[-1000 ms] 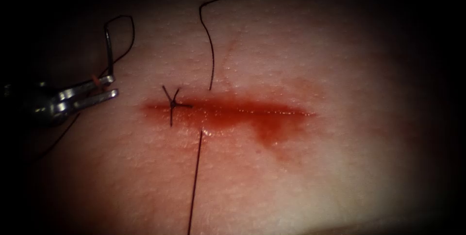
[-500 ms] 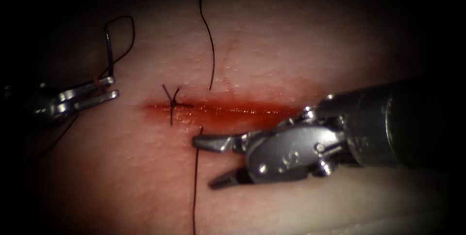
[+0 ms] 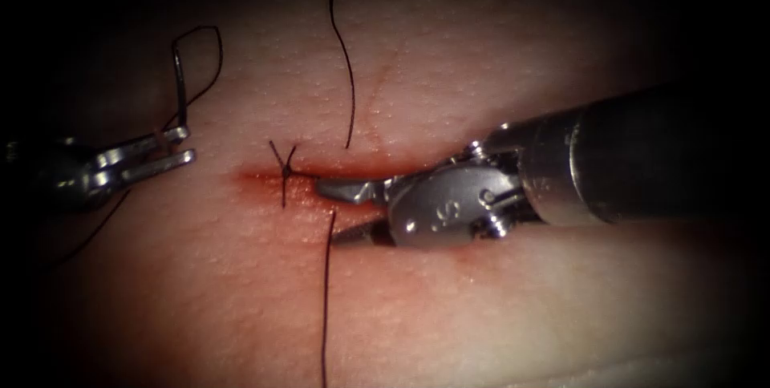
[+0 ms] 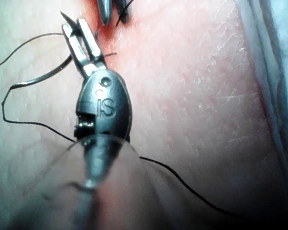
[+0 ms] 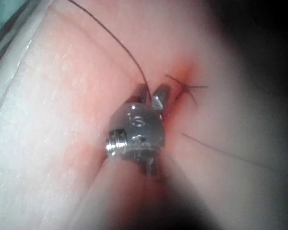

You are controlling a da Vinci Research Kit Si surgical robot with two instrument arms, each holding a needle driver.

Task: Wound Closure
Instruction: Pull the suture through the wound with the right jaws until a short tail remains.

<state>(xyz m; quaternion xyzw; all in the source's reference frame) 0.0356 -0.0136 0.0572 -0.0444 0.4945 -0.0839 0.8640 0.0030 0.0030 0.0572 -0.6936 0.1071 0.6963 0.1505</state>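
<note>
The pink tissue (image 3: 449,308) has a red cut (image 3: 265,179). The left tool (image 3: 172,151) pinches the needle (image 3: 180,83) near the tissue's left edge. The right tool (image 3: 341,212), jaws apart, straddles the thread (image 3: 327,276), maybe to grab it

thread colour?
Black: the thin suture thread crosses the pale pink tissue; clearest in the endoscope view.

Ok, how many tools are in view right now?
2. Left claw, left of the cut, shut on the needle near one end, needle out of the tissue. Right claw open at the cut, holding nothing.
</note>
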